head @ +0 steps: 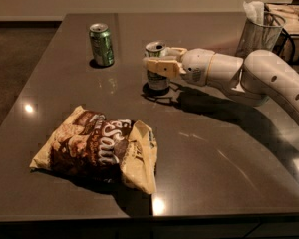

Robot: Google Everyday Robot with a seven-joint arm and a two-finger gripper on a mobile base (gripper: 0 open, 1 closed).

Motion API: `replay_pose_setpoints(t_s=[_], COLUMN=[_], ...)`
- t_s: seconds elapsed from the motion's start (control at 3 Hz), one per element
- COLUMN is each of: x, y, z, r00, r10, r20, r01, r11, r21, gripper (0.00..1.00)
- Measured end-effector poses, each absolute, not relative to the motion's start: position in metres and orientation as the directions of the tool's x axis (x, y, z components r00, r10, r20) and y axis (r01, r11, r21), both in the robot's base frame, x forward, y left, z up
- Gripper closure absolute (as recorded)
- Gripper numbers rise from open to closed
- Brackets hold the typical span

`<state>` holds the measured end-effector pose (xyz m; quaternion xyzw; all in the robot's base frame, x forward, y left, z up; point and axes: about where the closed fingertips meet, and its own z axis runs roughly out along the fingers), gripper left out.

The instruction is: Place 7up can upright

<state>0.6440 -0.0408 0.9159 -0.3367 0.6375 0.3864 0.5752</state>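
Note:
The 7up can stands upright on the dark table, a little behind the table's middle; its silver top with the opening faces up. My gripper reaches in from the right at the can's upper half. One tan finger crosses the front of the can and the other lies behind it. The fingers are opening around the can. The can's base rests on the table.
A mostly green can stands upright at the back left. A crumpled brown and cream chip bag lies at the front left. A metal mesh holder with napkins stands at the back right, beside a basket.

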Motion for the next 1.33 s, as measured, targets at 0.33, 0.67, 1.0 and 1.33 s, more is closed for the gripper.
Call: replay_pose_setpoints(t_s=[0.33,0.67,1.0,1.33], x=[0.6435,0.6431,0.6427,0.6427], y=[-0.0379,-0.0351,-0.0325,-0.0324], z=[0.9164,0.9168,0.9173,0.9173], r00=[-0.111,-0.11,-0.11,-0.11], r10=[0.015,0.014,0.014,0.014], r20=[-0.994,-0.994,-0.994,-0.994], r01=[-0.876,-0.878,-0.88,-0.88], r11=[0.471,0.467,0.463,0.463], r21=[0.104,0.104,0.104,0.104], gripper=[0.36,0.12,0.0,0.0])
